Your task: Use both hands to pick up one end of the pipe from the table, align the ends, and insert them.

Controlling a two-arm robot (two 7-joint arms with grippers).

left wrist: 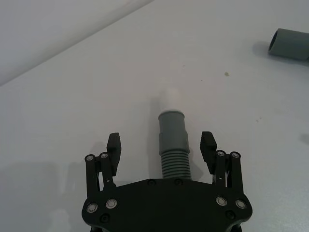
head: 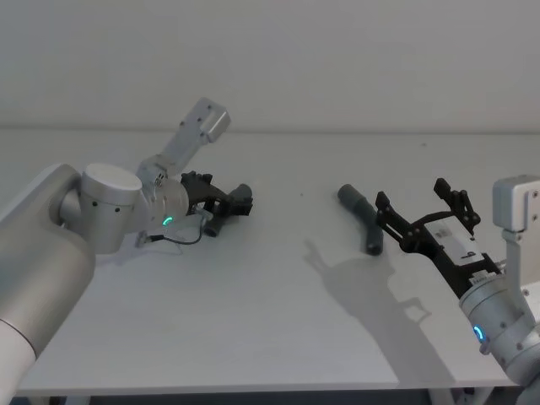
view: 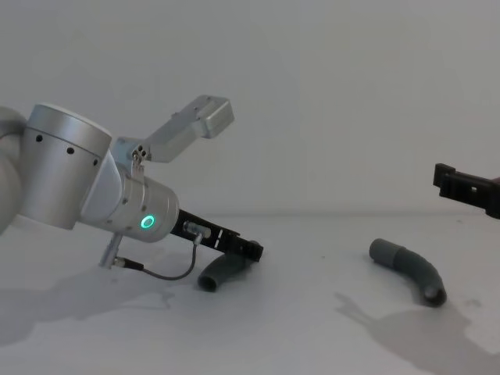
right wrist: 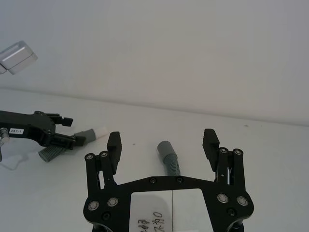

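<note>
Left pipe piece [left wrist: 172, 140]: lies on the worktop [head: 278, 321] on the robot's left. Its long axis runs straight out from the left gripper. The ribbed part is nearest the gripper body. The smooth collar and its whitish tip [left wrist: 170, 98] point away, toward the middle of the worktop.

Right pipe piece [head: 361, 218]: lies on the worktop right of centre, well apart from the left one. It is bent, with its long axis running from far to near. The smooth collar is at the far end and the ribbed part bends toward the robot.

Left gripper [left wrist: 161, 142]: low over the worktop with its fingers spread wide. It straddles the ribbed part of the left pipe piece, with a gap showing on each side, and grips nothing.

Right gripper [right wrist: 162, 137]: fingers spread wide and empty. It is raised above the worktop just on the near side of the right pipe piece, which shows between the fingers farther off.

Left arm [head: 110, 207]: reaches in from the left, angled down and across toward the centre, with a green ring [view: 146, 222] glowing on the wrist.

Right arm [head: 498, 321]: comes up from the near right corner, with the wrist tilted forward and inward.
</note>
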